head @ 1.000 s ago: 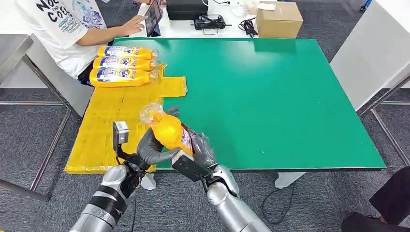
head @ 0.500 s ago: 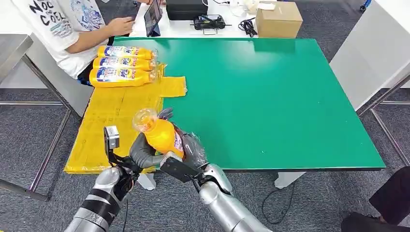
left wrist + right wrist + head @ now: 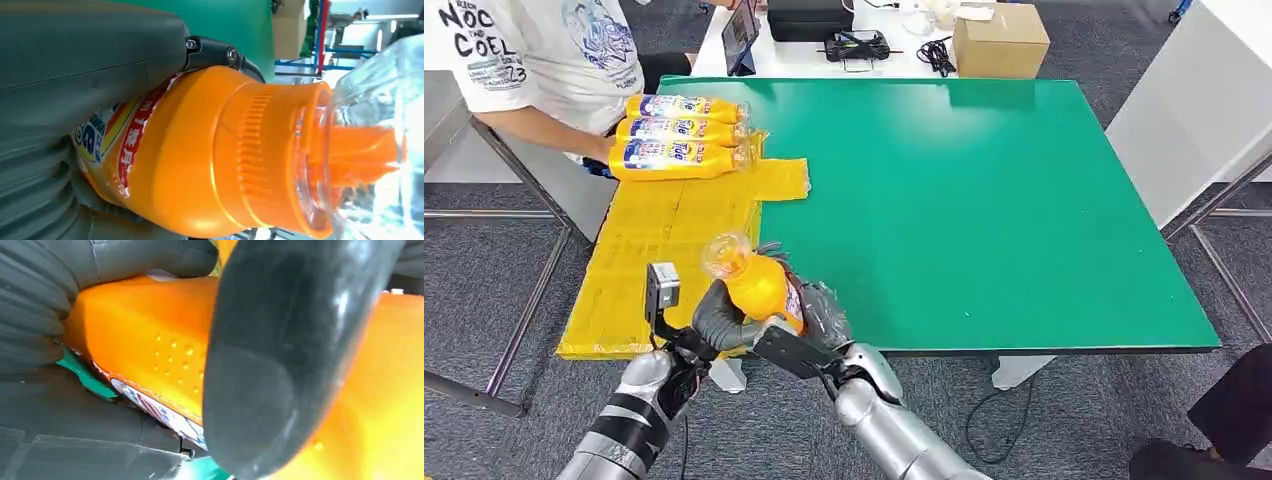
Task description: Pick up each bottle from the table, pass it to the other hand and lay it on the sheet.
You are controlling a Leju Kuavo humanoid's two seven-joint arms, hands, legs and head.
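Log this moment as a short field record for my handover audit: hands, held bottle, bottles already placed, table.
Left hand: grips the held bottle from its left side
Right hand: grips the same bottle from its right side
Held bottle: orange, clear cap, tilted, raised over the table's near edge beside the sheet
Yellow sheet: spread over the table's left end
Placed bottles: three, lying side by side at the sheet's far end
Green table: bare surface right of the hands
Person: beside the placed bottles
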